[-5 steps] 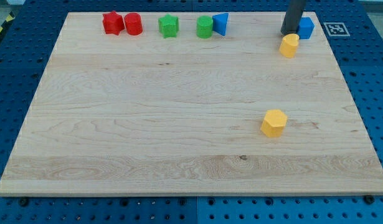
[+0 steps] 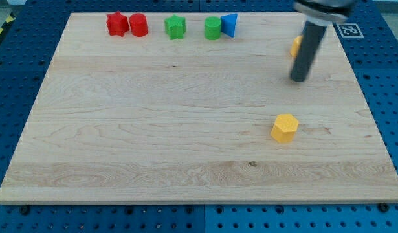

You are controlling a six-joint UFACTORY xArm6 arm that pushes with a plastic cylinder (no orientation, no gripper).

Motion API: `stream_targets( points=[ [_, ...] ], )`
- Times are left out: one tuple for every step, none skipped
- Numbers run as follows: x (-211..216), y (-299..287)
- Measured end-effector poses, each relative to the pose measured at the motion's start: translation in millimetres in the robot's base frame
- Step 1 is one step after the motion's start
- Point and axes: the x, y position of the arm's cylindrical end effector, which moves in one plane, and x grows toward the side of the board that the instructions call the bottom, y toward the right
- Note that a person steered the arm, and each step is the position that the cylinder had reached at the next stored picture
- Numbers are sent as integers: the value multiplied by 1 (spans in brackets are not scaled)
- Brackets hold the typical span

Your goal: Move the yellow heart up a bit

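Observation:
The yellow heart [image 2: 295, 45] lies near the board's upper right, mostly hidden behind my rod; only its left edge shows. My tip [image 2: 299, 79] is on the board just below the yellow heart. A yellow hexagon block [image 2: 284, 127] lies further down, below and slightly left of my tip. The blue block seen earlier at the upper right is hidden by the rod.
Along the top edge from left: a red star [image 2: 116, 24], a red cylinder [image 2: 138, 24], a green star [image 2: 175, 27], a green cylinder [image 2: 213, 28] and a blue triangle [image 2: 230, 24]. The wooden board [image 2: 153, 129] rests on a blue pegboard; a marker tag [image 2: 349, 29] lies at the upper right.
My rod has moved down from above the yellow heart to below it, and now covers most of the heart and the blue block.

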Motion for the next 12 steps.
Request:
stream_targets(
  points=[
    [-25, 51],
    [-27, 46],
    [-44, 13],
    [-49, -15],
    [-52, -19],
    [-50, -9],
    [-51, -4],
    [-54, -4],
    [-63, -4],
    [-68, -4],
    [-76, -4],
    [-82, -4]
  ],
)
